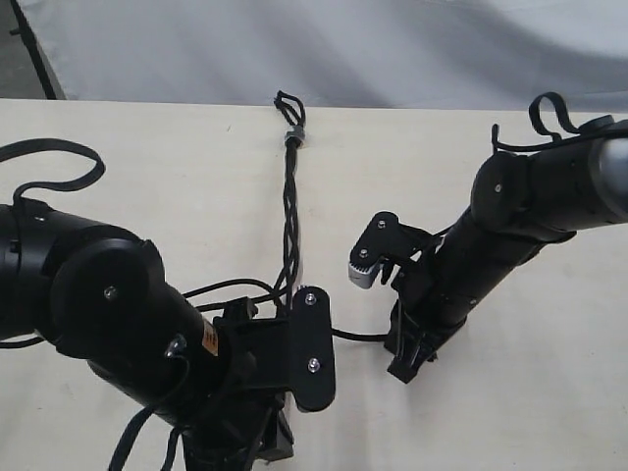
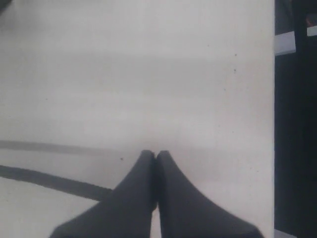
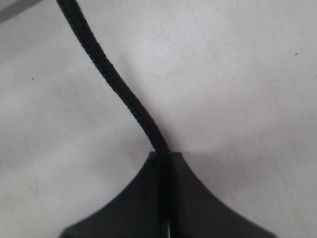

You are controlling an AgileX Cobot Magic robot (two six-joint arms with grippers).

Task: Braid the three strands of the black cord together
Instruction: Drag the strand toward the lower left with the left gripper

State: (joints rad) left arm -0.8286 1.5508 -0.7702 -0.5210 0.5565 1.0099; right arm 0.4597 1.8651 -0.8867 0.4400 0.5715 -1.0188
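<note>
1. Cord (image 1: 289, 206) lay mid-table (image 1: 147, 167), with its loop (image 1: 287, 102) and grey band (image 1: 292, 136) at the 12 o'clock end and the twisted length running toward 6 o'clock.
2. Loose ends spread out at the 6 o'clock end, partly hidden by the left arm.
3. Right gripper (image 3: 163, 156) was clenched on one strand (image 3: 114, 84), which ran off toward 9 o'clock to the cord.
4. Left gripper (image 2: 155, 154) had its fingers pressed together; couldn't tell if they pinched anything.
</note>
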